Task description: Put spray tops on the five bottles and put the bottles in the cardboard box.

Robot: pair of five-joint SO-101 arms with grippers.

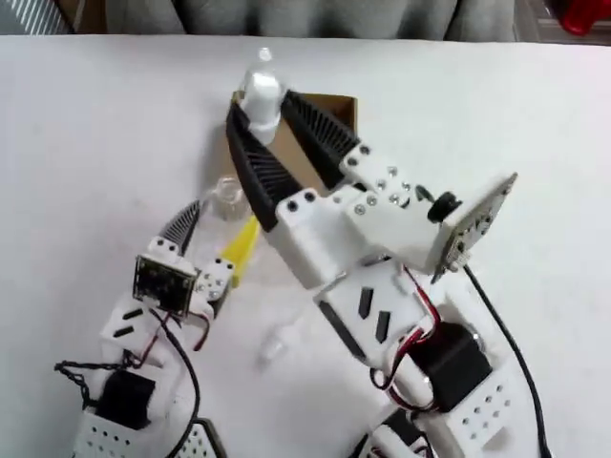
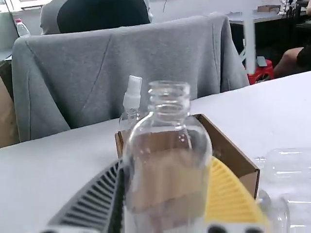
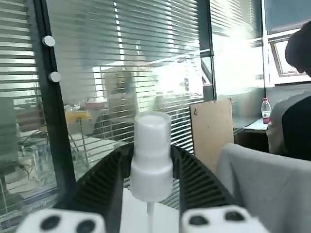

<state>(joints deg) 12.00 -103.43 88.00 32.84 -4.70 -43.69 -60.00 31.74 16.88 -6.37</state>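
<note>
A clear bottle (image 2: 167,155) with no top stands upright on the table between the dark and yellow fingers of my left gripper (image 2: 165,194), which is shut on it. From above, this bottle (image 1: 227,196) sits at the tips of the left gripper (image 1: 224,212). My right gripper (image 1: 261,100) hangs above the cardboard box (image 1: 339,103), shut on a white spray top (image 1: 261,93). The spray top (image 3: 151,155) sits between the black fingers (image 3: 104,179), its thin tube pointing down. A bottle with a spray top (image 2: 131,104) stands at the box (image 2: 228,153), in it or just behind it.
Other clear bottles lie on their sides on the white table (image 1: 95,143), and they appear beside the box (image 2: 286,170) from the left wrist. A chair with a grey cover (image 2: 97,73) stands behind the table's far edge.
</note>
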